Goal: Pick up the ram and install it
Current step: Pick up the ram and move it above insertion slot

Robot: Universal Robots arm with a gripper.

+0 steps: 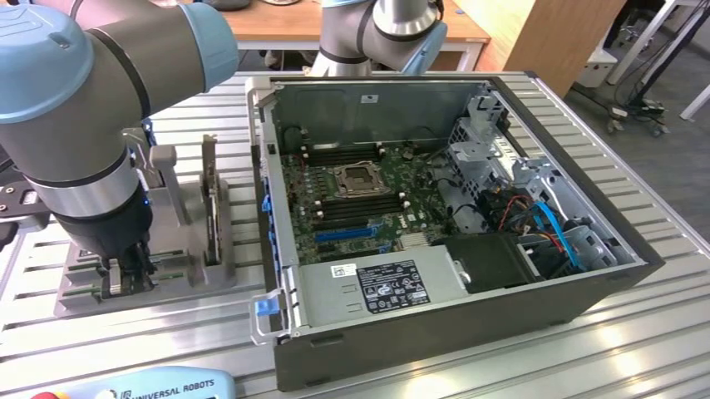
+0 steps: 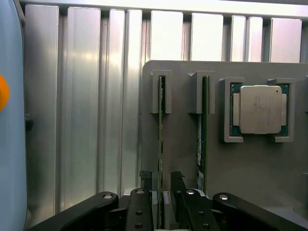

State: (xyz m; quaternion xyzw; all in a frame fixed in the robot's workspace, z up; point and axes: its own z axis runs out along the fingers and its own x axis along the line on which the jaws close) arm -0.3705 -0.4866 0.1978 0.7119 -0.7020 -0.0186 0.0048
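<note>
Two thin green sticks are standing on edge in slots of a gray holder [image 2: 250, 168] on the bench [image 2: 86, 120], and the hand [image 2: 161, 178] is hanging partly open with a finger on each side of the ram [image 2: 160, 130], not squeezing it. The ram is looking light, stiff and easy to crack, so gripping its flat sides is seeming safest. The other stick [image 2: 203, 130] is sitting just beside it, a silver chip [image 2: 260, 109] is lying further along, and the open computer [image 1: 444, 332] is waiting well apart.
</note>
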